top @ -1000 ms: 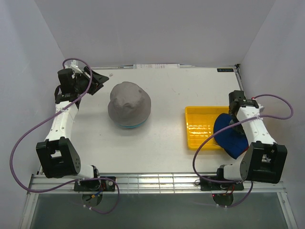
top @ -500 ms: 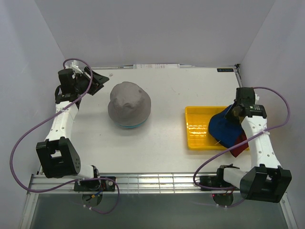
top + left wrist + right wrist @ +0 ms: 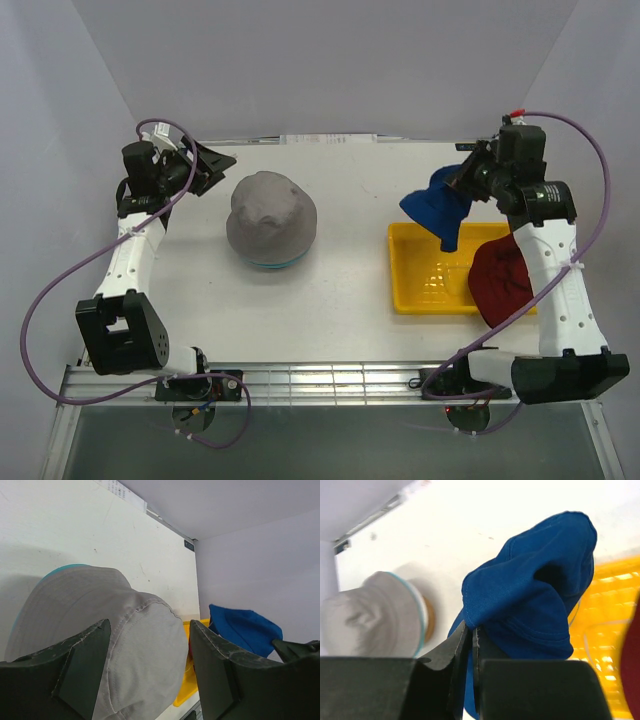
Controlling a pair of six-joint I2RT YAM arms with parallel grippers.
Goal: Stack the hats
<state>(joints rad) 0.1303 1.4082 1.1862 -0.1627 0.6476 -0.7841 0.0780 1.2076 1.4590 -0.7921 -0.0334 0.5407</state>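
A grey hat [image 3: 271, 220] sits over a teal hat [image 3: 275, 265], of which only a thin rim shows, at the table's middle left; both show in the left wrist view [image 3: 105, 630] and, blurred, in the right wrist view [image 3: 367, 615]. My right gripper [image 3: 470, 180] is shut on the brim of a royal blue hat [image 3: 436, 205], held in the air above the far end of the yellow tray [image 3: 420, 270]; its hold shows in the right wrist view [image 3: 471, 630]. A dark red hat [image 3: 500, 280] lies in the tray's right part. My left gripper [image 3: 212, 165] is open and empty at the far left.
White walls close in the table on the left, back and right. A brown stand [image 3: 429, 619] shows under the grey and teal hats. Purple cables loop beside both arms. A metal rail runs along the near edge.
My right gripper has lifted the blue hat out of the tray and carried it up and toward the far side, uncovering the dark red hat. The left arm has barely moved.
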